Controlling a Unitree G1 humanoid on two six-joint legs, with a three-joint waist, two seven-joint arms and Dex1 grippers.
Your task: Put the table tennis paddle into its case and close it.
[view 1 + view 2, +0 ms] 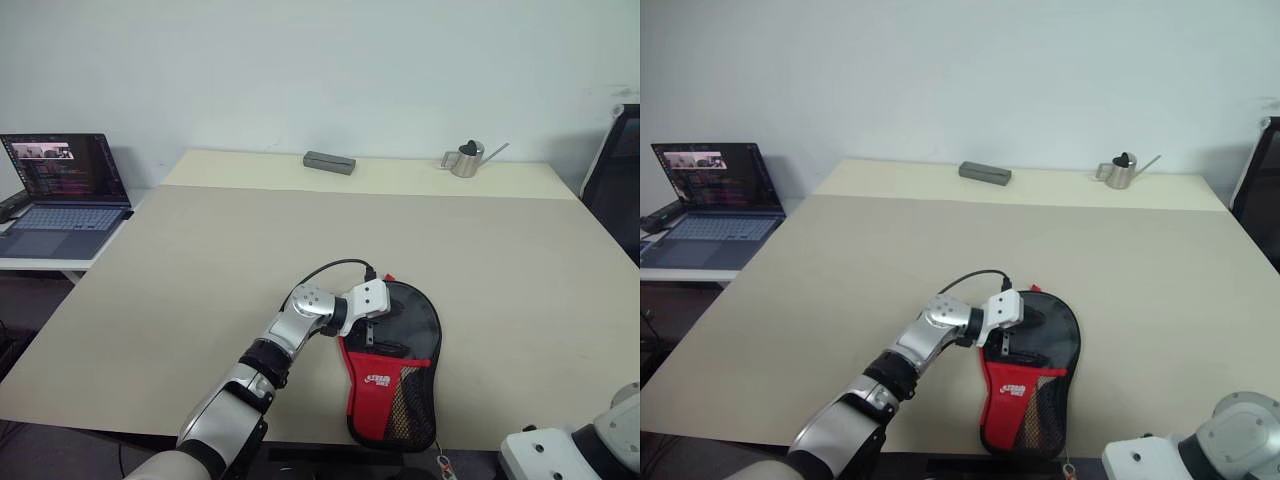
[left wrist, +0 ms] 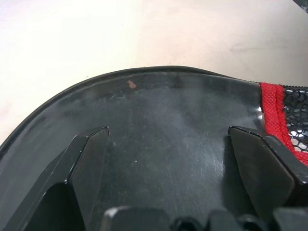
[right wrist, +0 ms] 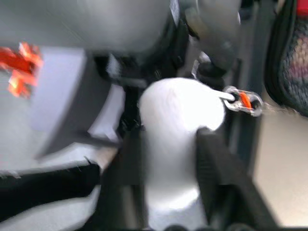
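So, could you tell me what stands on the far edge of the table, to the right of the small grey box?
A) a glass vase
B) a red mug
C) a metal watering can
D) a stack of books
C: a small metal watering can with a thin spout stands near the far edge of the table, to the right of the small grey box.

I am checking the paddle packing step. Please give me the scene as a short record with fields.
case: lies flat near the table's front edge, black with red lower part
left gripper: open, fingers spread over the case's black face
right gripper: white fluffy charm between its fingers
far edge: small grey box, metal watering can
side desk: open laptop
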